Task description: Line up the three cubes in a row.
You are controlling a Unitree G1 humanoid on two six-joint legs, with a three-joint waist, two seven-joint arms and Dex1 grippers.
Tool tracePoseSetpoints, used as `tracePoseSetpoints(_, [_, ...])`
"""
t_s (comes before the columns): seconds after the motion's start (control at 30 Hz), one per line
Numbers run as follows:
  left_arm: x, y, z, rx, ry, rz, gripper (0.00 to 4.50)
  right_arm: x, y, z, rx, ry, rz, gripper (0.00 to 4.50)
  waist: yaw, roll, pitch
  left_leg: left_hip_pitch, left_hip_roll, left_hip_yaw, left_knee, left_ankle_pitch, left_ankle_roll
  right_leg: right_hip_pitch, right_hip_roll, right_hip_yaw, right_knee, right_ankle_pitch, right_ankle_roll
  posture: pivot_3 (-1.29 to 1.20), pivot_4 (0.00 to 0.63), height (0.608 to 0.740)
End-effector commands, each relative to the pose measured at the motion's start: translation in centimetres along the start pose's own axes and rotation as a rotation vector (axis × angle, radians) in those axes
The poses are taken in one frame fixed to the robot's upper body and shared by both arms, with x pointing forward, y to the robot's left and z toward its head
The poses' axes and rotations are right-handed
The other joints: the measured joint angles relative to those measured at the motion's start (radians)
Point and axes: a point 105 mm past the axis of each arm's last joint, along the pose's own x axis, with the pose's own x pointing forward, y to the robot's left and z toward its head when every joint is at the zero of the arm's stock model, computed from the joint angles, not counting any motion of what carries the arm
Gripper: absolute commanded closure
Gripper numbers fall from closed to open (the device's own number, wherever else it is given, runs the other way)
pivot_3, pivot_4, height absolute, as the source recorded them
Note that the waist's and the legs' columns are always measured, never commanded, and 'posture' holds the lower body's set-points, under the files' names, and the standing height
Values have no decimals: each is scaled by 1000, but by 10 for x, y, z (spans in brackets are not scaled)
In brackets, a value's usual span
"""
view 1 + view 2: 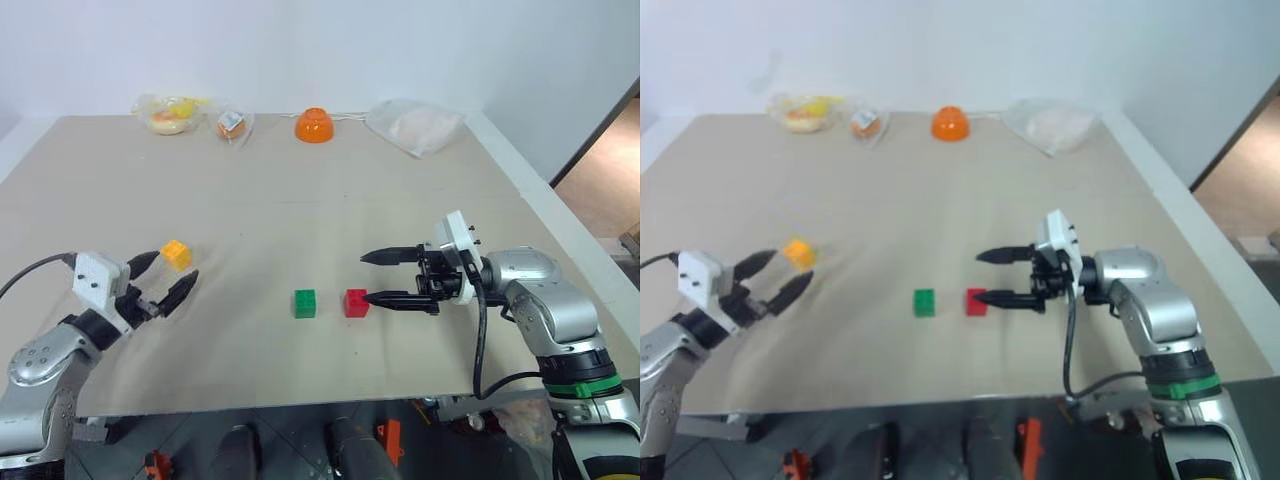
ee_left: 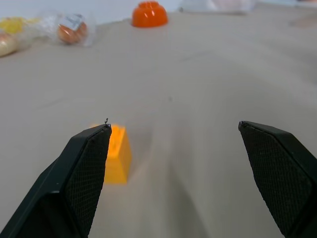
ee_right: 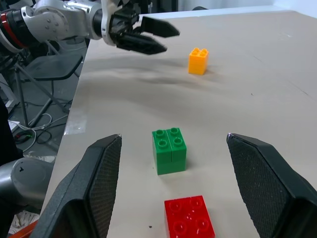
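Red, green, yellow-orange: three studded plastic cubes out on the tan table (image 1: 300, 180). Red cube (image 1: 356, 302) and green cube (image 1: 305, 303) side by side near the front edge, a clear gap between, studs up, four knobs on each top. Green one built of two side-by-side halves, seam plain in the right wrist view. Yellow-orange cube (image 1: 176, 254) well apart from the pair, over toward the left edge, upright, taller than wide.

Right gripper (image 1: 373, 277) level, pointing in from the right, fingers spread wide and holding nothing, lower fingertip just beside the red cube, upper one hanging above the table. Contact with the red cube hard to call.

Left gripper (image 1: 165, 278) near the left edge, fingers splayed wide, empty, the yellow-orange cube just beyond one fingertip.

Along the far edge: orange bowl (image 1: 313, 125) upside down, clear bags (image 1: 190, 114) with yellow and orange bits inside, another crumpled bag (image 1: 415, 125) toward the far right corner.
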Motion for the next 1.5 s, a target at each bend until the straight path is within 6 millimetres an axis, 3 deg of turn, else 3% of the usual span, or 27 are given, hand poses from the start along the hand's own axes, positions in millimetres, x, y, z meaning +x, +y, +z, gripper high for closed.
tracePoseSetpoints(0.03, [-5,28,9,49,-43,87,244,0,1,11,-54,-17,1,963,0,0,0,0,0,0,0,0,0,0,0,0,-1,0,0,0,150,740])
tracePoseSetpoints(0.17, [-4,43,4,9,-56,158,244,0,4,10,-52,-17,-7,963,0,0,0,-1,0,2,0,0,0,2,-2,0,-2,0,0,0,150,740])
tracePoseSetpoints(0.47, [11,31,-12,2,-17,55,244,0,9,15,-71,-14,-9,963,2,0,0,-1,1,3,-3,-2,-2,0,-2,-2,-2,-1,1,0,150,740])
tracePoseSetpoints(0.77, [17,55,-18,34,-14,122,244,27,2,61,-137,-201,-70,963,-1,-1,0,-1,2,2,-3,-2,-2,0,0,-2,-2,1,0,0,150,740])
tracePoseSetpoints(1.1, [21,57,-21,25,-23,121,244,35,9,63,-144,-204,-30,963,2,-1,-1,-2,2,2,-4,-2,-2,0,-1,-3,-2,-1,1,0,150,740])
tracePoseSetpoints(1.5, [50,56,-35,20,22,49,244,39,9,67,-158,-212,-20,963,2,-1,-1,-2,2,2,-4,-2,-2,1,0,-3,-2,0,1,0,150,740])
